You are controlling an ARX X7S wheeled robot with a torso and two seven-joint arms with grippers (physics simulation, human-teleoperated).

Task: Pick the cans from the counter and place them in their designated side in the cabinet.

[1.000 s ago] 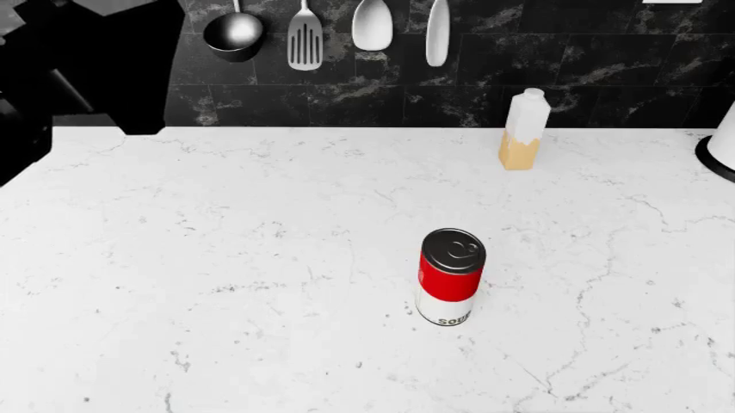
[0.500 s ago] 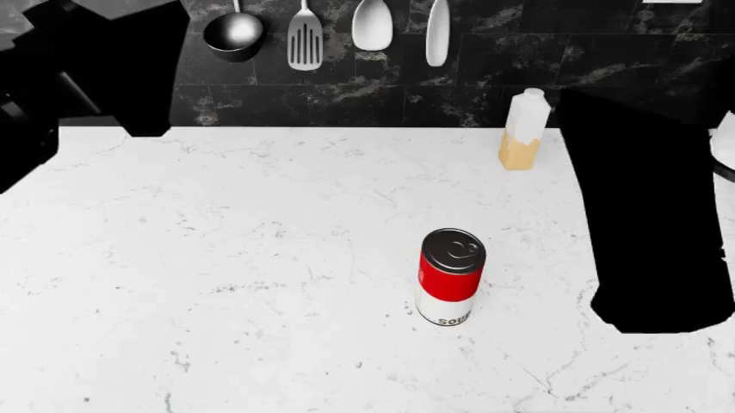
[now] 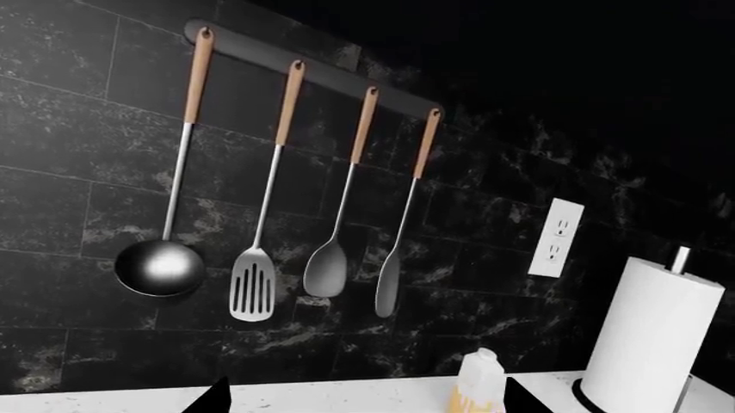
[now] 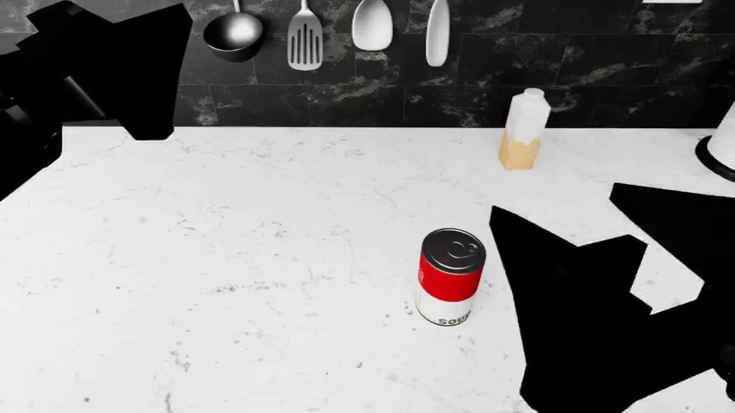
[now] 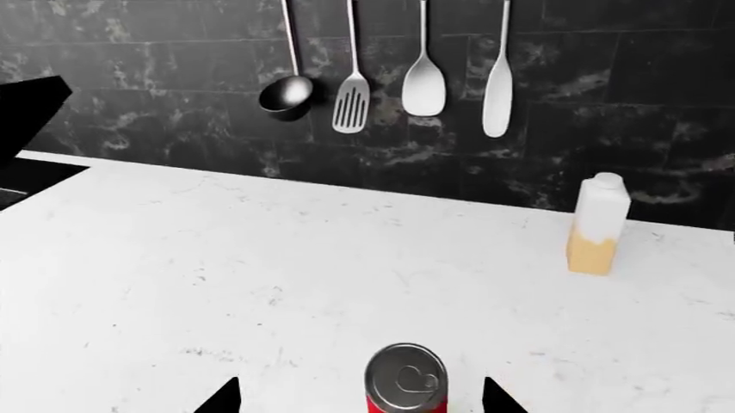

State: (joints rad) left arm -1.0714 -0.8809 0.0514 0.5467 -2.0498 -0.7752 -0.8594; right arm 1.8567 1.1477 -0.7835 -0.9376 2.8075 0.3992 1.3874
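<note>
Red-and-white soup can [image 4: 450, 277] stands upright mid-counter [image 4: 230, 258], well in front of the carton-like bottle [image 4: 524, 129]. Right gripper [image 5: 361, 397] spread, fingers not yet flanking the can, not touching. Advice: go lower, centre on the body, squeeze gently. Left gripper [image 3: 361, 400] spread & empty, up near the ladle [image 3: 160, 267]. Label reads "SOUP", partly cut.

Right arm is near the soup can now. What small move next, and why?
Probably ease the right gripper forward and down around the soup can. The can stands upright and untouched on the counter, between the spread fingertips but nearer the right one in the right wrist view, so a short straight approach should bracket it before closing.
</note>
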